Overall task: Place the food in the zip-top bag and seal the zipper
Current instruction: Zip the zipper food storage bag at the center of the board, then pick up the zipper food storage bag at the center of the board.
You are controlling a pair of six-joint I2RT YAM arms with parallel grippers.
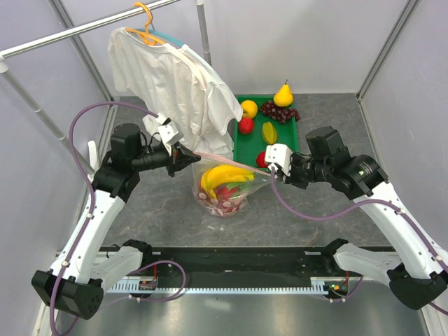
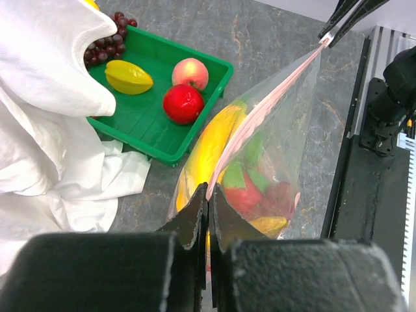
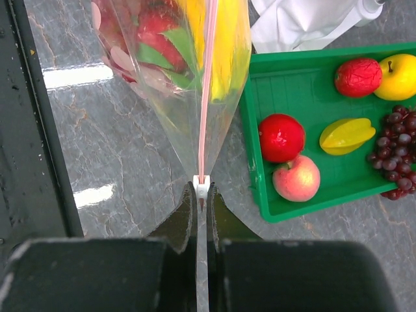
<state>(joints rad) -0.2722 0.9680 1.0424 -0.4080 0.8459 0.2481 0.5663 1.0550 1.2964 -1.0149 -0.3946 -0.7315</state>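
The zip-top bag (image 1: pixel 225 190) hangs stretched between my two grippers above the table. Inside it are the yellow banana bunch (image 1: pixel 222 176) and the pink-red dragon fruit (image 1: pixel 225 199); I cannot make out the small red piece. The pink zipper (image 1: pixel 231 164) runs taut along the top edge. My left gripper (image 1: pixel 187 155) is shut on the zipper's left end, seen in the left wrist view (image 2: pixel 208 190). My right gripper (image 1: pixel 274 172) is shut on the zipper's right end at its white slider (image 3: pixel 202 187). The strip (image 3: pixel 207 84) looks pressed together along its length.
The green tray (image 1: pixel 240 143) stands just behind the bag and holds a pear, grapes, a star fruit and round red, orange and peach fruits. A white T-shirt (image 1: pixel 175 84) hangs from a rack at the back left, its hem beside the tray (image 2: pixel 162 155).
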